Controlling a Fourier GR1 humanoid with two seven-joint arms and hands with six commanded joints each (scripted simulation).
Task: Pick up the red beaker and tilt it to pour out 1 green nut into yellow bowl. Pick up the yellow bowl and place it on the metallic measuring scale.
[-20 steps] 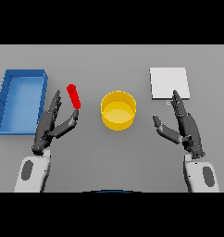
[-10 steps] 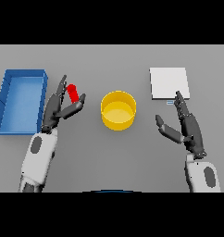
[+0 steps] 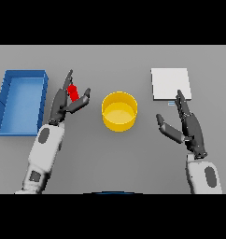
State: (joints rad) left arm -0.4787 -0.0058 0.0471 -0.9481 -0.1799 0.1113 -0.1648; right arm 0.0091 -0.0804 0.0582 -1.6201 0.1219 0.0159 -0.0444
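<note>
Two hands in view: I see both above the grey table (image 3: 113,163), one on each side of the frame.
Left hand: my left hand (image 3: 63,102) sits left of centre, its white and grey forearm rising from the lower left.
Left hand state: fingers (image 3: 68,79) stretched upward and thumb (image 3: 82,100) angled out to the right, spread on either side of the beaker; I cannot tell whether they touch it.
Red beaker: the small red cylindrical beaker (image 3: 74,92) stands in the gap between those fingers and thumb, left of centre, partly hidden by the hand.
Green nut: I cannot make one out.
Yellow bowl: the round yellow bowl (image 3: 119,111) rests on the table at centre frame, right of the beaker and apart from both hands.
Measuring scale: the flat, pale square metallic scale (image 3: 170,84) lies at upper right, well apart from the bowl.
Right hand: my right hand (image 3: 189,128) sits at lower right, just below the scale's near edge.
Right hand state: fingers straight and spread, thumb out to the left, holding nothing.
Blue tray: a rectangular blue open tray (image 3: 3,100) occupies the far left, beside the left forearm.
</note>
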